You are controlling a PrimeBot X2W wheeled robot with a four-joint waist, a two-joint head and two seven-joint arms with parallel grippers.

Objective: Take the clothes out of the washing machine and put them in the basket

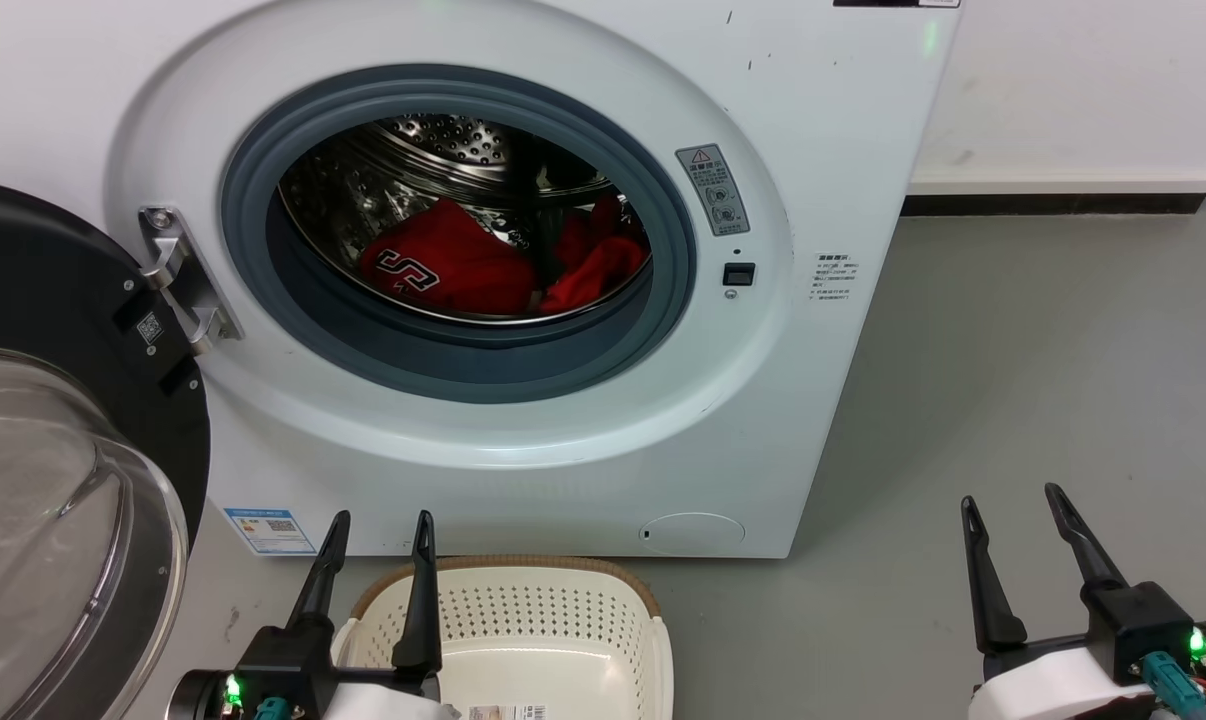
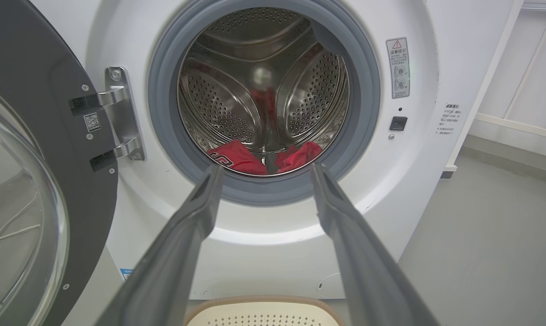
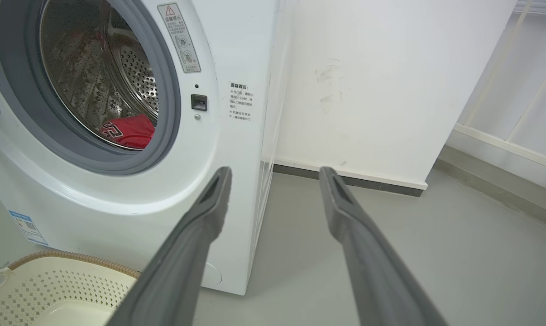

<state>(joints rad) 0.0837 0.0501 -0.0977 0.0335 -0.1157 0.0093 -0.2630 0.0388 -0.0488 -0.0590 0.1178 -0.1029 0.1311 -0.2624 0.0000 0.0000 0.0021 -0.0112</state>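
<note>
Grey floor (image 1: 1013, 350) carries the basket (image 1: 548, 620), in head view under left gripper (image 1: 383, 518), right gripper (image 1: 1010, 495) apart, both jaws parted.

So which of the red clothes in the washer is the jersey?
Look through the open porthole of the white washing machine to the bottom of its steel drum. Two red heaps lie there; the jersey is the left one. It bears dark, white-edged lettering; the crumpled red garment beside it shows none.

Bright, even indoor light, soft shadows. Glare on glass door (image 1: 53, 520) at 8 o'clock; steel drum (image 2: 218, 104) reflections smeared. Wrist views bow at edges.
</note>
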